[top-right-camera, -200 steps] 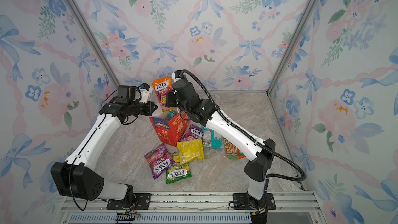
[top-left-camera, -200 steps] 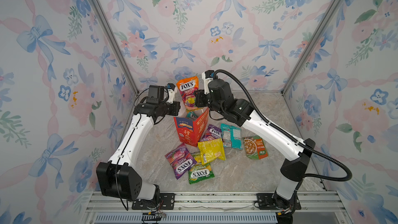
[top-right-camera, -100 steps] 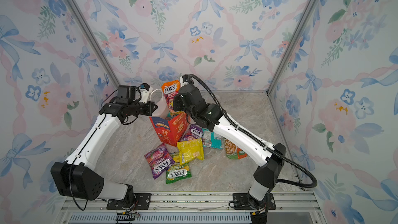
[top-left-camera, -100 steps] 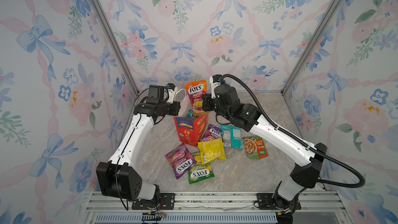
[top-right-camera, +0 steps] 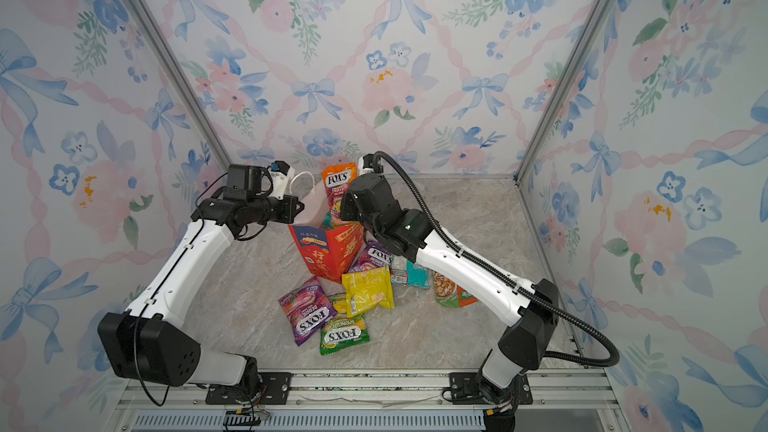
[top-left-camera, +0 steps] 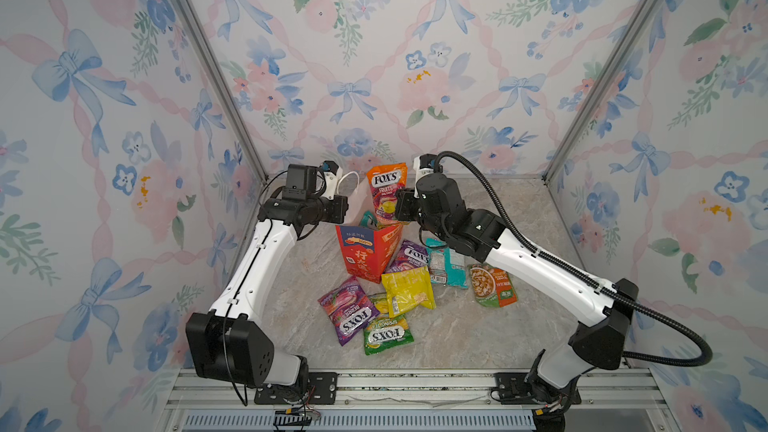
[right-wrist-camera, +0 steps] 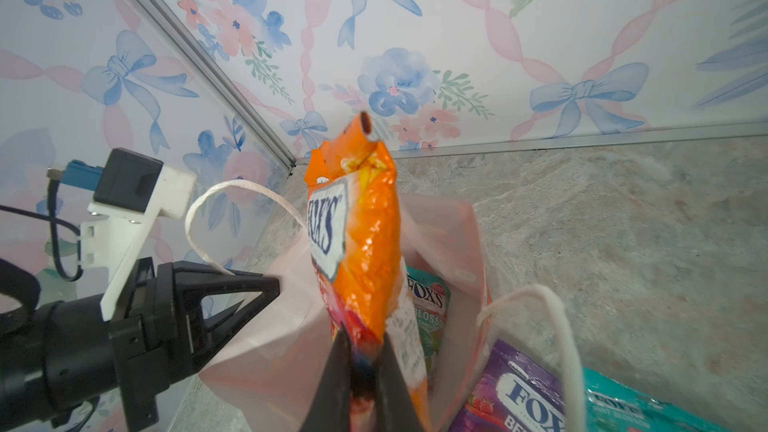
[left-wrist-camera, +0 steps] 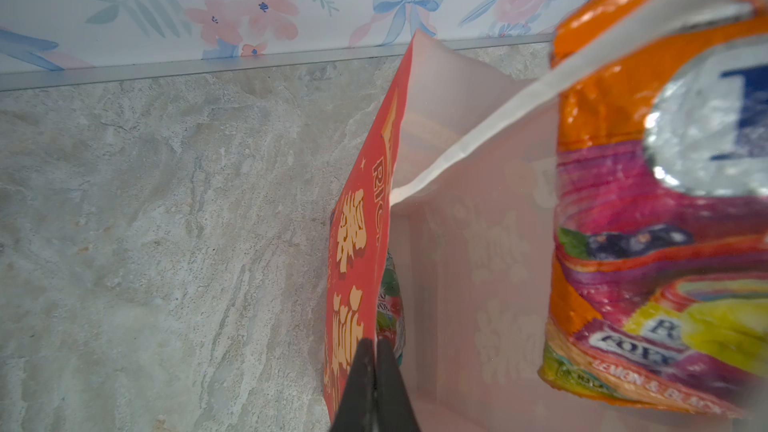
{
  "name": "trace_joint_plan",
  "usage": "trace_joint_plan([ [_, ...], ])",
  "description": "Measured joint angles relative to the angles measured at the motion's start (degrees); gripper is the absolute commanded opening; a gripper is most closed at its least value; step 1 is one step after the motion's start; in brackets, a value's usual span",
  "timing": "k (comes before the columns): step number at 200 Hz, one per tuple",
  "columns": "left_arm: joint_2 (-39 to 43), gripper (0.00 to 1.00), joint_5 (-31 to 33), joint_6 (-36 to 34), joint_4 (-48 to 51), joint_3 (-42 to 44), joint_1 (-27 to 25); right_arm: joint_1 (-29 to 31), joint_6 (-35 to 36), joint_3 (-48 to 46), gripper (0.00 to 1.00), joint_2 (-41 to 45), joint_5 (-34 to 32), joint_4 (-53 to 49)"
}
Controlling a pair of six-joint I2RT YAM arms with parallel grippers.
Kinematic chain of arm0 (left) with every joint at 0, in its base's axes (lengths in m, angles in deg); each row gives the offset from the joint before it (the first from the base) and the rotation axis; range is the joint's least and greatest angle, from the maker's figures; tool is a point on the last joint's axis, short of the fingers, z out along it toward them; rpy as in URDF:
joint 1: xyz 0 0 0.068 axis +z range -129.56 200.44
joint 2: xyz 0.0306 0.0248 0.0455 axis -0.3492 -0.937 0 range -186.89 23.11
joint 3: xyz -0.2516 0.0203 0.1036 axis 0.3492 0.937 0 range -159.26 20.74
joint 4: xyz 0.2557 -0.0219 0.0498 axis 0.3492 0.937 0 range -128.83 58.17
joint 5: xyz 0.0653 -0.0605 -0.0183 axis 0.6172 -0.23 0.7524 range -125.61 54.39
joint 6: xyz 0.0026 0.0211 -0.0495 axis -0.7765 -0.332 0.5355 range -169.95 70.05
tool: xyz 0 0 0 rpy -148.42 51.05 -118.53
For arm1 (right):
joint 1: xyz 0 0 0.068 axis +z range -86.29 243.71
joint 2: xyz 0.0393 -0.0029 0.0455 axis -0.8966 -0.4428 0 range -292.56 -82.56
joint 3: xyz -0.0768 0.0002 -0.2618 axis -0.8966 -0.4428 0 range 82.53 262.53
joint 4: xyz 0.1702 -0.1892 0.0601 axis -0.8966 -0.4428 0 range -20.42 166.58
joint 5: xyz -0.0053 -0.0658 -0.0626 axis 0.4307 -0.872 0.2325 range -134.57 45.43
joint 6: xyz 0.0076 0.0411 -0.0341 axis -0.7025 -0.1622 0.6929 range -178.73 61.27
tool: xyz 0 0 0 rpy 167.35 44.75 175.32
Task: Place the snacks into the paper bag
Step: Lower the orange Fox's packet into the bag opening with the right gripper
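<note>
STOCKING UP: My right gripper (right-wrist-camera: 365, 351) is clamped on the lower end of an orange FOX'S Fruits packet (top-left-camera: 386, 191). It holds the packet upright at the open mouth of the red-orange paper bag (top-left-camera: 365, 255). The bag stands near the middle of the marble tabletop (top-left-camera: 457, 338), closer to the back edge than the front.

My left gripper (left-wrist-camera: 375, 353) has its jaws pressed together on the left side of the bag's rim, with the paper wall pinched between its black fingertips. A white cord handle (right-wrist-camera: 232, 205) loops up just above them, and a second cord handle (right-wrist-camera: 557, 326) arches over the opposite rim. Inside the bag, a teal FOX'S packet (right-wrist-camera: 430, 309) stands against the pale lining.

Other snacks lie loose in front of the bag and to its right:
- A purple FOX'S Berries packet (top-left-camera: 411, 257) rests against the bag's right wall.
- A teal packet (top-left-camera: 446, 263) lies just beside that one, partly under my right arm.
- An orange-green packet (top-left-camera: 492, 284) lies farthest toward the right edge.
- A yellow packet (top-left-camera: 407, 290) lies just in front of the bag.
- A second purple Berries packet (top-left-camera: 349, 315) and a green FOX'S Spring Tea packet (top-left-camera: 386, 332) lie touching, nearer the front edge.
</note>
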Motion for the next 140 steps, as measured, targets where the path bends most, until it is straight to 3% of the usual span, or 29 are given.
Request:
trace_joint_plan([
  [140,0.00,0.00,0.00,-0.02,0.00,0.00,0.00,0.00,-4.07,4.09,0.00,-8.20,1.53,2.40],
])
